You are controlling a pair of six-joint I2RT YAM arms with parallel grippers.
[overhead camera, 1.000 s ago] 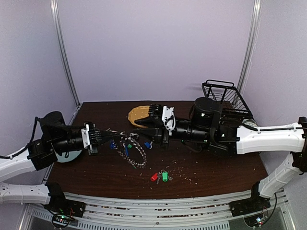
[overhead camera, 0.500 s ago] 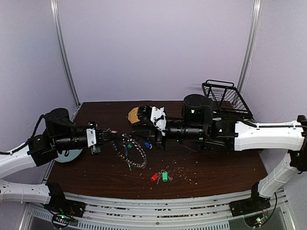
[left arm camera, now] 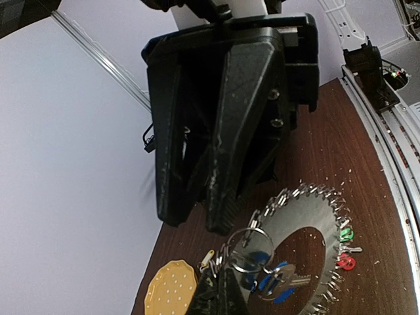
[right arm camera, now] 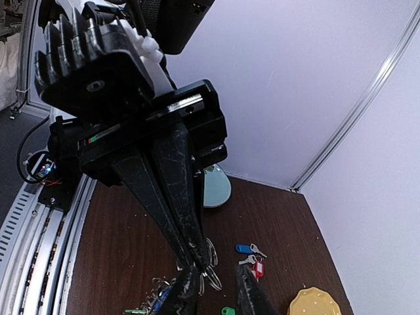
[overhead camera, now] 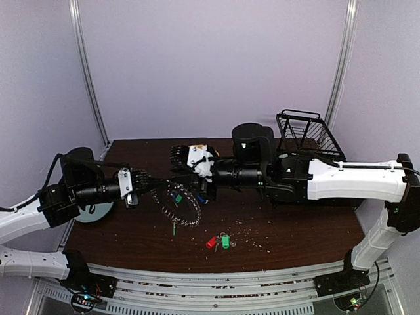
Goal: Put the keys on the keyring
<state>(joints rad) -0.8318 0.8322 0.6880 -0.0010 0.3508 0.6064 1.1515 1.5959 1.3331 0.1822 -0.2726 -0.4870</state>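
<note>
Keyring: left of the table's centre, between the two grippers' tips, fringed all round with small wire loops. From above it looks tilted, with a green-tagged key at its near edge. Whether any part rests on the table cannot be told.

Small ring: carries blue-tagged keys and sits just beside the keyring's rim.

Left gripper: fingers pressed together, pinching the keyring's rim at its tips.

Right gripper: points at the left gripper, almost tip to tip. Its own fingers stand apart, with the left gripper's tips and the wire loops in the gap between them. Contact with the loops cannot be told.

Loose keys: one red-tagged and one green-tagged lie side by side on the table, nearer the front edge and well apart from the keyring.

Surroundings: a yellow plate behind the grippers; a pale plate under the left arm; a wire basket at the far right corner. Pale crumbs are scattered on the table.
</note>
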